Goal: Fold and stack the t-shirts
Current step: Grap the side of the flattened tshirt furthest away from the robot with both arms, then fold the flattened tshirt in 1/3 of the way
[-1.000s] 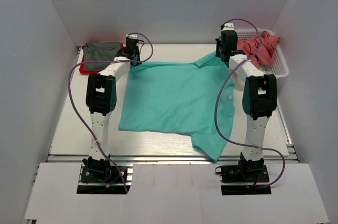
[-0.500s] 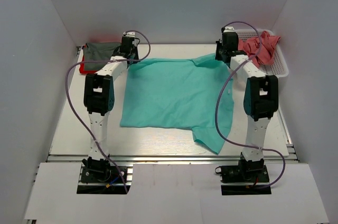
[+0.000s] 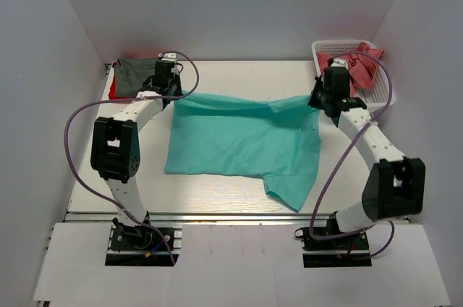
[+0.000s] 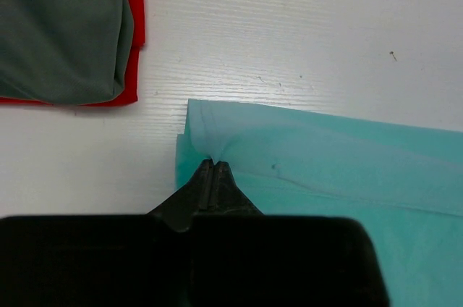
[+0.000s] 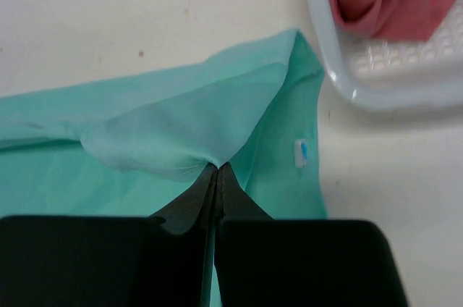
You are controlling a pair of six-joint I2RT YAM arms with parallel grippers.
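A teal-green t-shirt [image 3: 239,140] lies spread across the table, its far edge lifted and folding toward the front. My left gripper [image 4: 215,163] is shut on its far-left corner [image 4: 206,122]; in the top view this gripper [image 3: 171,97] is beside a folded dark grey t-shirt [image 3: 137,72] on a bright red one [image 4: 130,97]. My right gripper [image 5: 218,166] is shut on a pinch of the teal shirt's far-right edge [image 5: 188,126]; seen from above, that gripper [image 3: 316,99] hangs by the basket. Salmon-pink t-shirts [image 3: 358,64] are heaped in the basket.
The white mesh basket [image 3: 383,93] stands at the back right, its rim [image 5: 340,68] close to my right gripper. White walls close in the table on three sides. A small white label [image 5: 300,151] shows on the teal cloth.
Both grippers have drawn the teal shirt's far edge toward the front, off the back of the table. The right arm has swung out to the right; the left arm has bent leftward.
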